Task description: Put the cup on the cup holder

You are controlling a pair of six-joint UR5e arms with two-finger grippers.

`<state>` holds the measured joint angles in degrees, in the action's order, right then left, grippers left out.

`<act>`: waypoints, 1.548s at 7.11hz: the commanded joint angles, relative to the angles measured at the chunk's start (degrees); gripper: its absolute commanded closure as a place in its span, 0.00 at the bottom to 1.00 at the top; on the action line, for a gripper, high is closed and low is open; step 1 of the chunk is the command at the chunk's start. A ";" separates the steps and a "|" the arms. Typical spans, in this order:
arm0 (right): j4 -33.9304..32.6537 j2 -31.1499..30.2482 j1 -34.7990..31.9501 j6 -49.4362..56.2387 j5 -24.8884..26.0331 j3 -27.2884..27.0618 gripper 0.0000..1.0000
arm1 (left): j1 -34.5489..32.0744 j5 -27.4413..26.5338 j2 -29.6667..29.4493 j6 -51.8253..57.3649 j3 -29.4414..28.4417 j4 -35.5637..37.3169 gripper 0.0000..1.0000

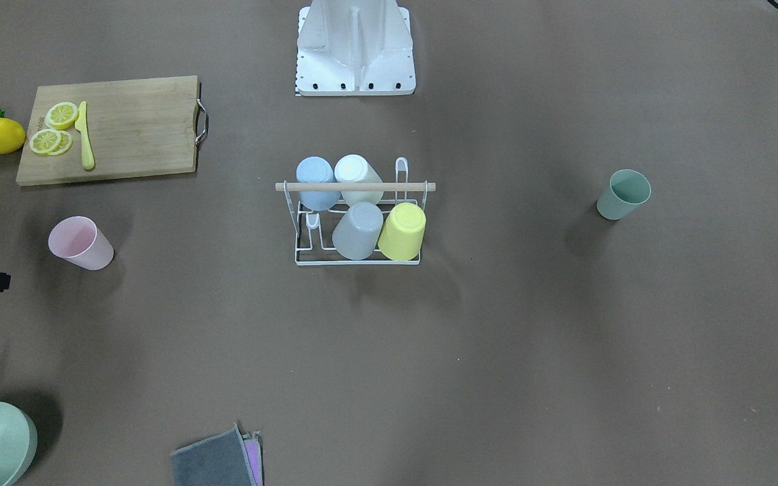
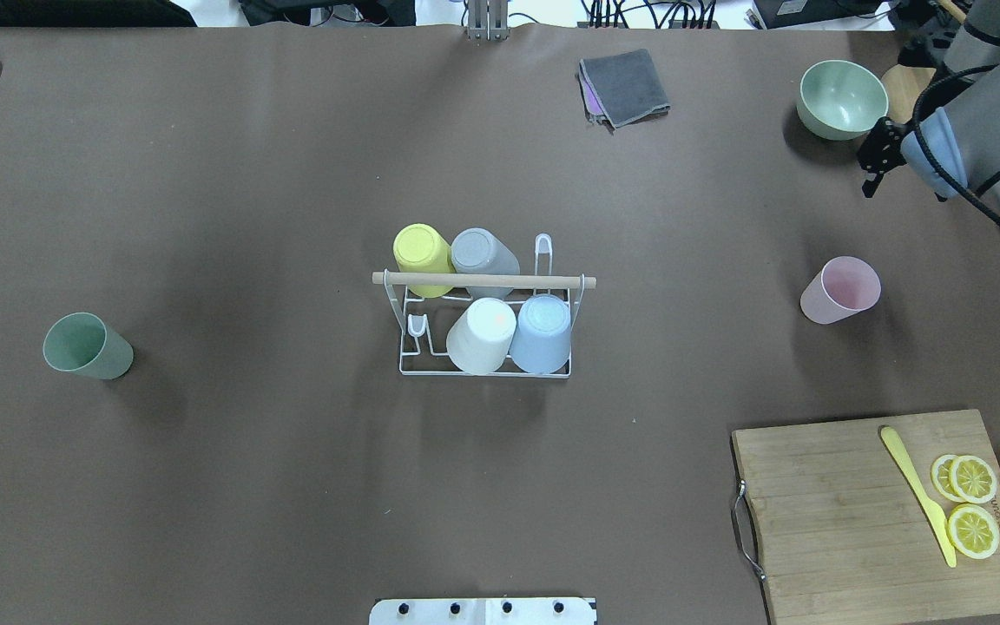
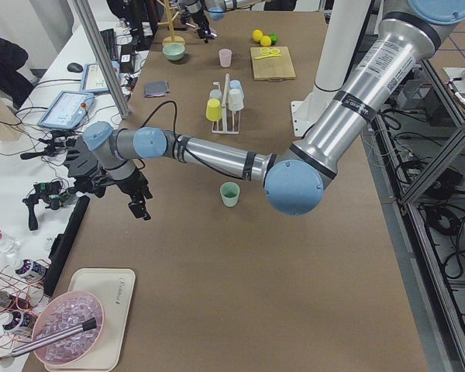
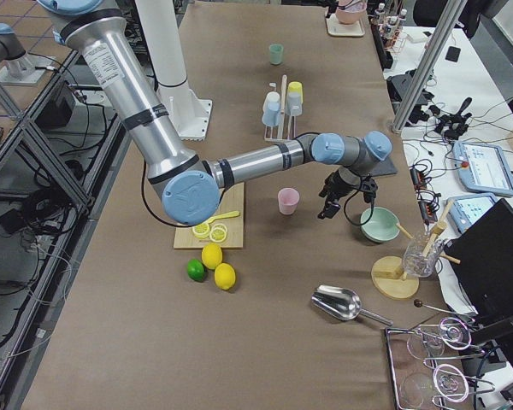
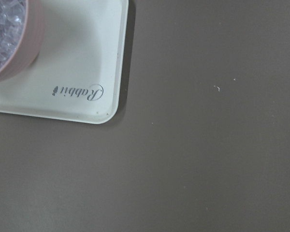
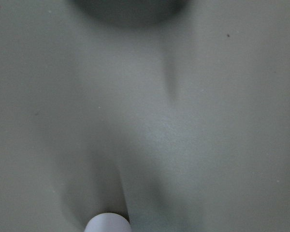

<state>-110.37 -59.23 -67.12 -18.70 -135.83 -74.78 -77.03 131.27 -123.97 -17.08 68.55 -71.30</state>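
White wire cup holder (image 2: 483, 280) is set at mid-table, with four cups upturned on its prongs.
A yellow cup (image 2: 420, 248), grey cup (image 2: 483, 252), white cup (image 2: 483, 334) and blue cup (image 2: 543, 330) are carried there. A green cup (image 2: 83, 345) is stood well left, a pink cup (image 2: 843, 289) well right. The fingers of the left gripper (image 3: 128, 198) and right gripper (image 2: 875, 165) are parted.

The white wire cup holder (image 2: 483, 280) with its wooden rod handle stands upright at table centre, yellow (image 2: 422, 249), grey (image 2: 483, 252), white (image 2: 483, 336) and blue (image 2: 542, 334) cups inverted on its prongs, while a green cup (image 2: 86, 346) stands mouth-up well apart at 9 o'clock and a pink cup (image 2: 841, 290) stands mouth-up at 3 o'clock.
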 commanded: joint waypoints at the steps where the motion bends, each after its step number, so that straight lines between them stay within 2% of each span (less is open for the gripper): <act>1: 0.16 6.20 1.56 0.59 -0.57 8.37 0.00 | 2.41 2.32 -0.22 -0.76 0.09 2.04 0.02; 3: -0.28 10.61 2.08 1.29 -3.55 16.21 0.01 | 6.26 6.43 0.30 0.03 0.71 8.42 0.02; 5: -5.26 13.68 3.31 9.86 -3.74 20.70 0.01 | 9.61 6.89 0.31 3.52 0.79 12.64 0.02; 8: -15.11 14.76 5.68 21.04 -2.78 21.87 0.01 | 15.75 8.21 1.26 8.19 1.59 19.42 0.02; 11: -19.88 14.06 7.35 26.25 -1.20 22.13 0.01 | 18.83 8.83 3.28 10.03 3.78 22.59 0.02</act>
<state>-128.62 -44.77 -60.48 6.03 -137.47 -52.79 -59.68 139.95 -121.74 -8.25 71.36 -50.16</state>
